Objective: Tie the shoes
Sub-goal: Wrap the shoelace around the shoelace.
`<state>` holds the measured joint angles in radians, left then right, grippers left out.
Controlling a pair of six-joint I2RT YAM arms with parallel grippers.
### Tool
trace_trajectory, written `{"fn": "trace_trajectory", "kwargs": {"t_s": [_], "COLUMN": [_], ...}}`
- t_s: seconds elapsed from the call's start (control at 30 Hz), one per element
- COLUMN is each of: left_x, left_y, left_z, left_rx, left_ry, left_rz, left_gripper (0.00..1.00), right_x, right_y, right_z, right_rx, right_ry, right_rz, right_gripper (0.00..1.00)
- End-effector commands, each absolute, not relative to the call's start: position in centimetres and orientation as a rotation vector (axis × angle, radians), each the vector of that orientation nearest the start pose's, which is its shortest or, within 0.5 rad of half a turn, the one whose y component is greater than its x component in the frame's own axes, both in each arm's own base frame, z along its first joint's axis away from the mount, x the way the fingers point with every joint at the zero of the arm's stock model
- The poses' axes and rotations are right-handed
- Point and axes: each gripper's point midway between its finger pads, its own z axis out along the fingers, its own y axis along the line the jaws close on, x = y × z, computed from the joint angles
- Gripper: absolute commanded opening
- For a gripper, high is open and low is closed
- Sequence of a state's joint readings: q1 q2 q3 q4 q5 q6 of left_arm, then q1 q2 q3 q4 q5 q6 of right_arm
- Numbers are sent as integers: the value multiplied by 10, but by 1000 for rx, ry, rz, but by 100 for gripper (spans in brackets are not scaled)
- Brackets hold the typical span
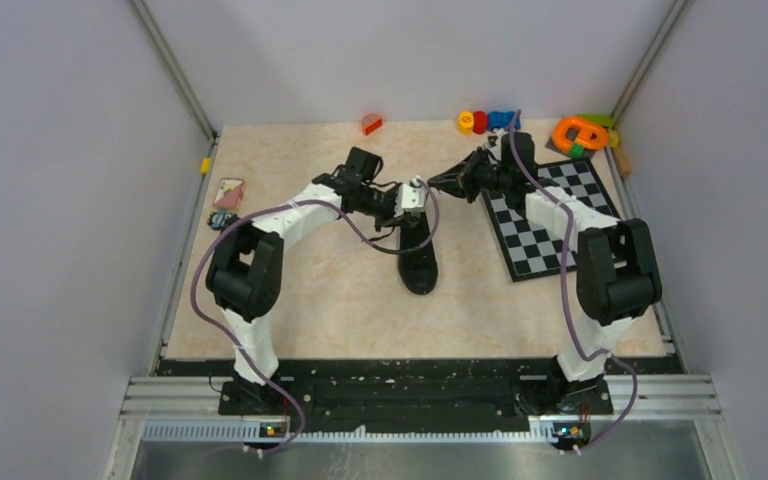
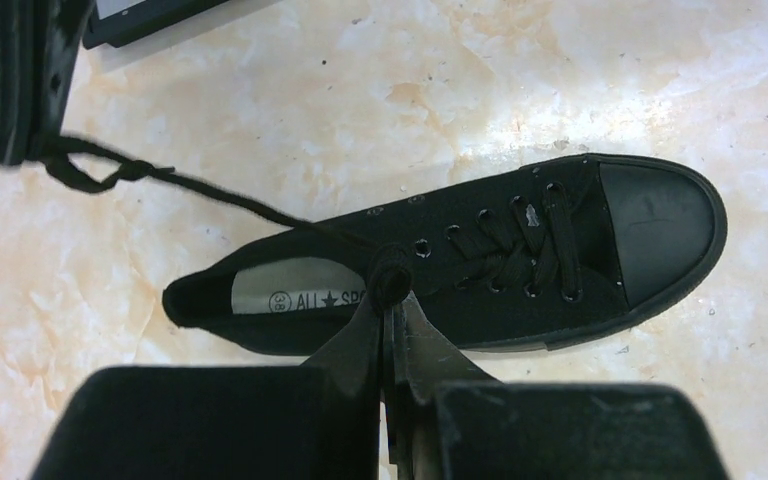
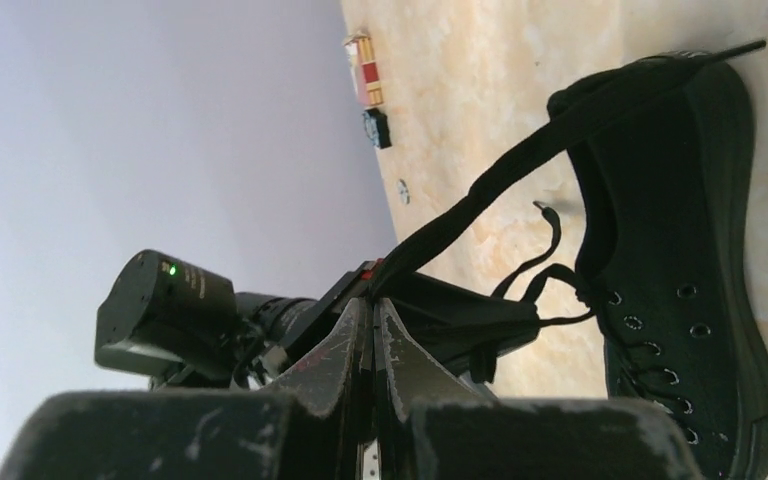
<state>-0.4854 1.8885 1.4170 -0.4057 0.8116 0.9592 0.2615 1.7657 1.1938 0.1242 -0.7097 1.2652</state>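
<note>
- We see the sneaker at the ctr of the desk, upright on its sole, toe toward the near edge, heel far. It looks all black in our views.
- It sits just left of the chessboard, not touching it.
- The left fingers are pinched tight on a bunched loop of the laces, right at the top eyelets by the tongue.
- The right fingers are closed too, w/ a lace strand clamped btw the tips. They hover far-right of the sneaker's heel end, near the chessboard's far-left corner.
- In the left wrist cam, that strand runs from the collar over the desk to the right fingers, w/ a small loop in it close to them.
- Both sets of tips are near each other over the sneaker's far end, not touching.
- Along the far edge are an orange block, a row of coloured pieces & an orange ring.
- A small card lies at the left edge.
</note>
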Motion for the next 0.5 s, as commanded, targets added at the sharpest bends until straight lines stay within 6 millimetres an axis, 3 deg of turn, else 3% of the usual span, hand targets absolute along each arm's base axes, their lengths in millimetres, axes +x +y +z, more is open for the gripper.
{"fn": "trace_trajectory", "kwargs": {"t_s": [0.0, 0.47], "left_x": [369, 386], "left_y": [-317, -325], "left_z": [119, 125], "left_rx": [1767, 1693], "left_ry": [1421, 1479], "left_rz": [-704, -702], "left_gripper": [0, 0], "right_x": [417, 400], "right_y": [268, 292], "right_z": [197, 185], "right_rx": [640, 649], "right_ry": [2310, 2427], "right_rz": [1503, 1501], "right_gripper": [0, 0]}}
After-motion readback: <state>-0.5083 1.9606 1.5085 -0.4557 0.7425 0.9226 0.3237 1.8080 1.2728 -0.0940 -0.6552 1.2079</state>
